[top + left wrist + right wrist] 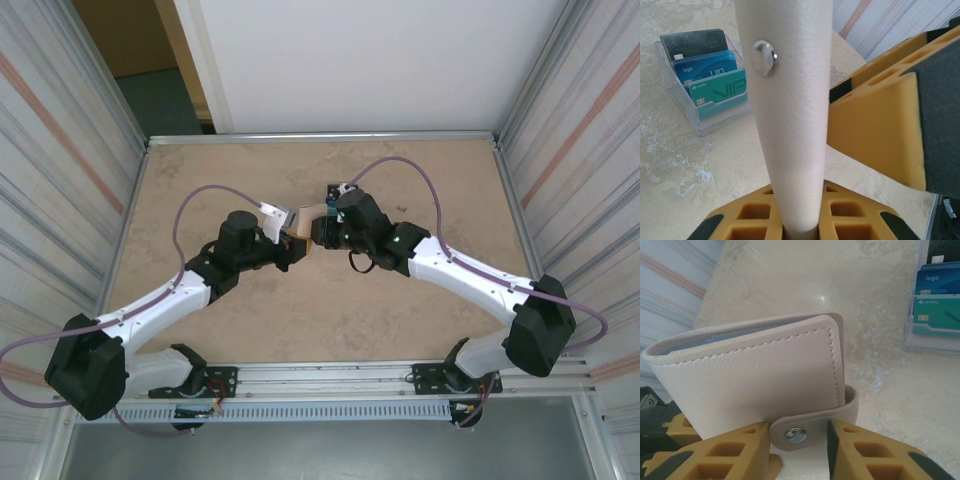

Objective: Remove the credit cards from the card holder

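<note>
So, the right gripper [797, 437] is at the tab [820, 421] of the wallet [755, 375], which looks like the right place to take hold. My read is that the wallet is light, soft and padded, so it will bend rather than resist. The snap [796, 435] probably needs a sharp peel away from the body, not a slide. Grab the tab end around the snap, not the stitched flap. The cards inside are hidden while it's shut. Expect thin, stiff, slick plastic, so pinch each by an exposed edge once the wallet is open.

Right jaws: partly spread, one finger [850, 435] on each side of the tab, both right at its edges. Can't tell whether they're pinching it or just bracketing it.

Left gripper [800, 225]: clenched on the wallet at the end farthest from its camera. The wallet stands straight up out of the jaws, edge-on to that view. That grip is the anchor for the pull.

Top view: both grippers meet mid-table with the wallet between them. As far as I can tell, it's lifted off the table [420, 320].

Beyond that, a clear stand [715, 122] sits on the table with stand cards [710, 80] slotted in: black at the back, then blue, teal in front. It's apart from the wallet and neither gripper touches it.

Risk: the soft body could twist in the left grip when the snap lets go
</note>
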